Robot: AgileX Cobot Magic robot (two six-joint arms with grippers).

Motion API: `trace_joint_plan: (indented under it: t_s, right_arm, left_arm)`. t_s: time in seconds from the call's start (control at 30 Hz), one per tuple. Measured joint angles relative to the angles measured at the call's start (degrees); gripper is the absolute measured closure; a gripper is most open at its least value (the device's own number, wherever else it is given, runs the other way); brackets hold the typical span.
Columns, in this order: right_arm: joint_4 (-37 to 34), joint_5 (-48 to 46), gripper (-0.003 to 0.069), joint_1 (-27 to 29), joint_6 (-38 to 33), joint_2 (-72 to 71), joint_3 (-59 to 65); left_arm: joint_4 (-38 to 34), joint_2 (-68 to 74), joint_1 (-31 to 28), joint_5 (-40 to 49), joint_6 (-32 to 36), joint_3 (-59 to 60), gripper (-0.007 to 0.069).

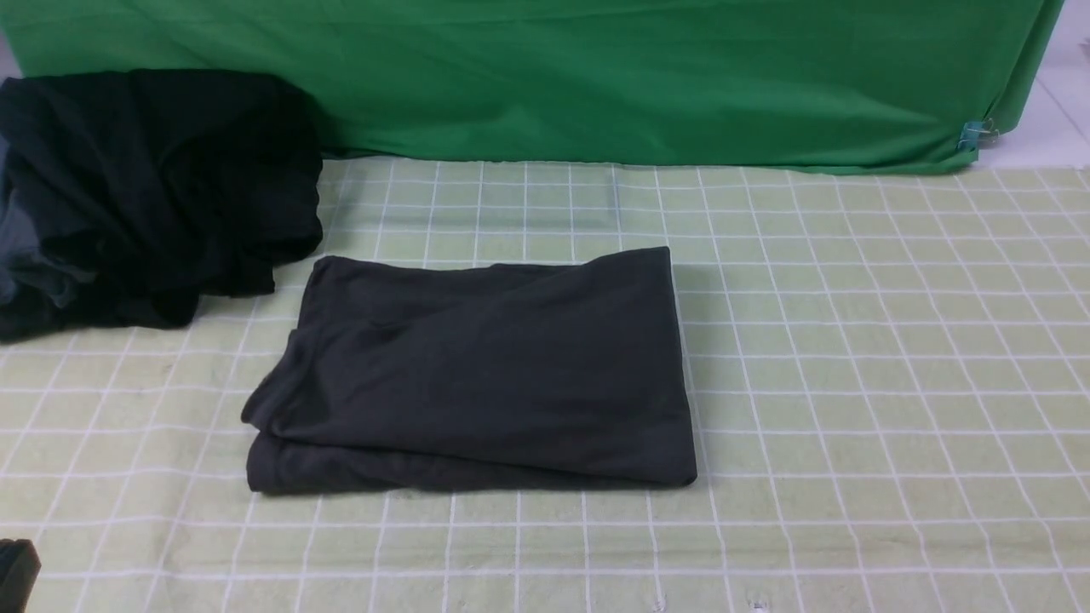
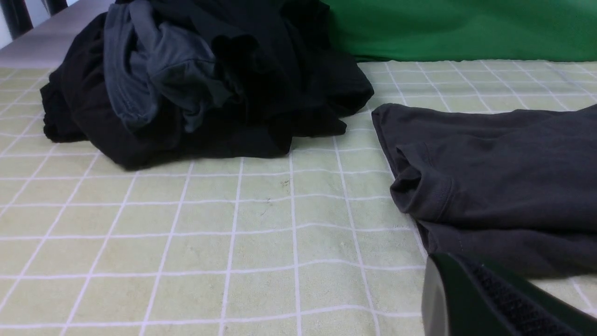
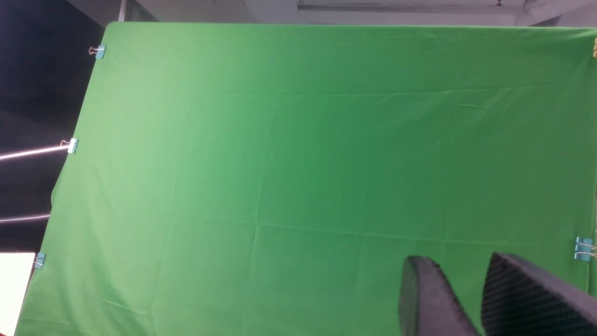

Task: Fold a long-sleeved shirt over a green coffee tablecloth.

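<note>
The long-sleeved shirt (image 1: pixel 485 370) lies folded into a flat dark charcoal rectangle in the middle of the green coffee tablecloth (image 1: pixel 851 358). Its neck, tag and print are hidden. The left wrist view shows the shirt (image 2: pixel 503 172) from its left edge, where folded layers stack up. Of my left gripper both dark fingers show there, shut together, low beside the shirt's near left corner and holding nothing visible. A dark bit of it (image 1: pixel 15 572) sits at the front left corner. My right gripper (image 3: pixel 459 261) is open and empty, raised and facing the backdrop.
A blacker heap of clothes with grey-blue parts (image 1: pixel 145 187) sits at the back left on the tablecloth, close to the shirt's far left corner. A plain bright green backdrop (image 1: pixel 596 77) hangs along the back edge, held by clips (image 1: pixel 971 134).
</note>
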State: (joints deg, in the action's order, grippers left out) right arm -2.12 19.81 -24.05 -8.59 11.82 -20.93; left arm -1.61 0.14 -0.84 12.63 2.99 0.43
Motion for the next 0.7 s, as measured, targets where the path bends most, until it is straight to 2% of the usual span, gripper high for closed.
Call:
trace_joint_plan:
  t_s: [0.57,0.67,0.7]
  right_arm:
    - [0.0,-0.3,0.0433,0.0,-0.1,-0.2,0.0]
    - [0.0,-3.6,0.0426,1.2,-1.2,-1.7,0.0]
    - [0.0,-7.8,0.0425,3.6,-1.7,-2.5,0.0]
  left_arm:
    - [0.0,0.0,-0.1,0.0,0.0,0.0,0.0623]
    - [0.0,0.0,-0.1,0.0,0.0,0.0,0.0622]
    - [0.0,0.0,-0.2,0.0,0.0,0.0,0.0622]
